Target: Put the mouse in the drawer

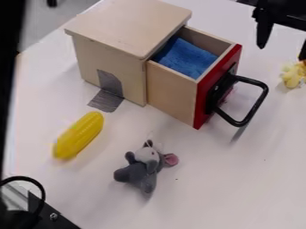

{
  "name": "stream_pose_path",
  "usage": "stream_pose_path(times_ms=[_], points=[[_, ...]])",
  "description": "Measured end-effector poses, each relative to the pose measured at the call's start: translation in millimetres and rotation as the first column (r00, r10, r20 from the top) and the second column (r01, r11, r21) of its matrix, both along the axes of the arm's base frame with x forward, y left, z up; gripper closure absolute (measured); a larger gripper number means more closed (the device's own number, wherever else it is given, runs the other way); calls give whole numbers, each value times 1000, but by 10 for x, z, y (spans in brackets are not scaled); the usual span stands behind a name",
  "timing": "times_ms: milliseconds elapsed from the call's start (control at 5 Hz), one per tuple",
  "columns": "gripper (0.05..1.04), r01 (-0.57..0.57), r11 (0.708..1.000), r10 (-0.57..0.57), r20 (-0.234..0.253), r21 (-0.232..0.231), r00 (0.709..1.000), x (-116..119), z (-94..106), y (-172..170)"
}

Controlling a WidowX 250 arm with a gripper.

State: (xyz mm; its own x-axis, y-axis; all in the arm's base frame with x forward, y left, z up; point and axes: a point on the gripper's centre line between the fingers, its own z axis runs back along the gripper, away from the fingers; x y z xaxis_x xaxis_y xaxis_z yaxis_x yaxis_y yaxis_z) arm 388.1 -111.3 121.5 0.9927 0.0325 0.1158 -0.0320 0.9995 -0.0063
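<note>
Across the white counter (209, 192) we look down at a slant, and the robot's gripper (282, 52) hangs in the upper right corner, partly cut off by the edge of the view. Its fingers (263, 36) point down and stand wide apart, with nothing we can see between them. The farther-right one comes close to a small pale yellow toy (293, 75); whether they touch, we cannot tell.

Left of the gripper we have a light wooden box (116, 27) with its drawer (173, 94) pulled out. The drawer has a red front and a looped black handle (257, 105), and in it we see a piece of blue cloth (185, 57). Grey tape (109, 89) runs from the box's side onto the counter.

Our mouse (143, 165), grey plush with a pink ear, lies on the counter outside the drawer, nearer to us. A ridged yellow toy (78, 135) lies to its upper left
</note>
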Motion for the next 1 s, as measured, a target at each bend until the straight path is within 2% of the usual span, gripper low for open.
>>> stream_pose_path(times_ms=[200,400,600,800,1000], points=[[83,31,999,-31,37,7,999,-365,132,48],[83,44,999,-44,54,-6,998,-846,182,155],[83,49,998,-48,64,-24,997,-1311,107,386],[83,37,999,-36,48,-16,998,-1632,-100,733],[83,29,999,-28,34,-31,999,-1824,-368,1037]])
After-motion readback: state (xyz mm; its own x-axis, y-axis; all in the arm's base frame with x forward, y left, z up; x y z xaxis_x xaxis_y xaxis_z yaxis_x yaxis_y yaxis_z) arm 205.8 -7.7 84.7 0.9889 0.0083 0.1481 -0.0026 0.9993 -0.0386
